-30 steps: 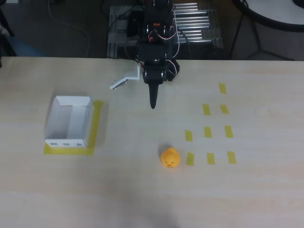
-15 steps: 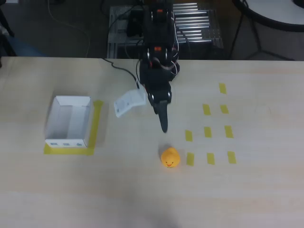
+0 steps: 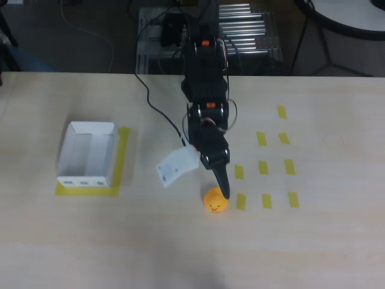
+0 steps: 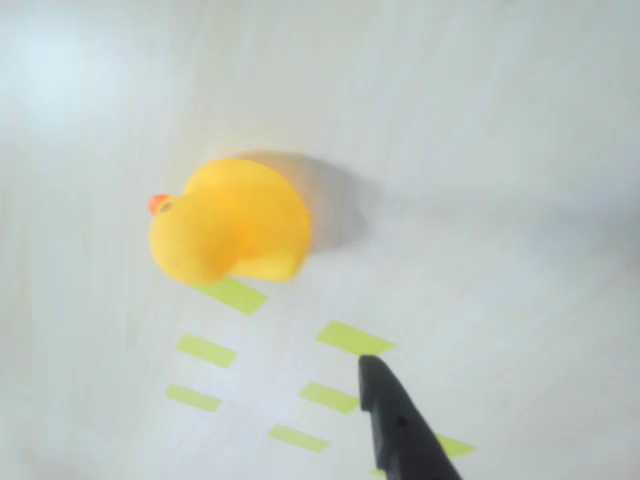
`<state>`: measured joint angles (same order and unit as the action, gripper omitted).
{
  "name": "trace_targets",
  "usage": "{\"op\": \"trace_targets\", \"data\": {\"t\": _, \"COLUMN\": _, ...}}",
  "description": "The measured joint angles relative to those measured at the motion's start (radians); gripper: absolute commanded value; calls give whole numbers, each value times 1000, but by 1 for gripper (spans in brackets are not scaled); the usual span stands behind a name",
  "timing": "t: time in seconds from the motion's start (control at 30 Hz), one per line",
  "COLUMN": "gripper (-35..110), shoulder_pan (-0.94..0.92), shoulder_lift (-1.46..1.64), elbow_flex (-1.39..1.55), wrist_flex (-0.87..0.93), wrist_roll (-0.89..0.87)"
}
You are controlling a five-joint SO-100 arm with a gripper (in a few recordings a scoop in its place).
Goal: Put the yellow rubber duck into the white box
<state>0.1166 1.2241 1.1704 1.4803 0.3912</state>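
in the overhead view we see the black arm (image 3: 204, 90) reaching out from the far edge of the pale wooden surface (image 3: 180, 253) toward the middle. its hand (image 3: 201, 174) is spread wide: the dark pointed finger (image 3: 222, 183) ends right at the top edge of the duck (image 3: 215, 200), and we cannot tell whether it touches, while the white flat finger (image 3: 176, 167) is swung out to the picture's left, well clear of the toy. nothing is held between them.

the duck sits upright on the surface, its small face turned toward the near edge, just left of the lowest row of yellow tape strips (image 3: 266, 200). in the wrist view we see the duck (image 4: 230, 222) from behind and above, with its orange beak at the left, casting a soft shadow to the right; the dark finger tip (image 4: 395, 420) pokes in at the bottom, apart from the toy, with tape strips (image 4: 355, 338) between them.

the white box (image 3: 87, 155) stands open on the left of the overhead view, well apart from the duck, with a yellow tape outline (image 3: 120, 162) showing along its right and near sides. small marks run along its near wall.
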Motion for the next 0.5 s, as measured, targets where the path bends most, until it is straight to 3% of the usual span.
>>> {"op": "trace_targets", "data": {"t": 0.23, "gripper": 54, "shoulder_pan": 9, "shoulder_lift": -215, "elbow_flex": -259, "wrist_flex": 84, "wrist_roll": 14}}
{"op": "trace_targets", "data": {"t": 0.5, "gripper": 52, "shoulder_pan": 20, "shoulder_lift": -370, "elbow_flex": -345, "wrist_flex": 98, "wrist_roll": 18}}
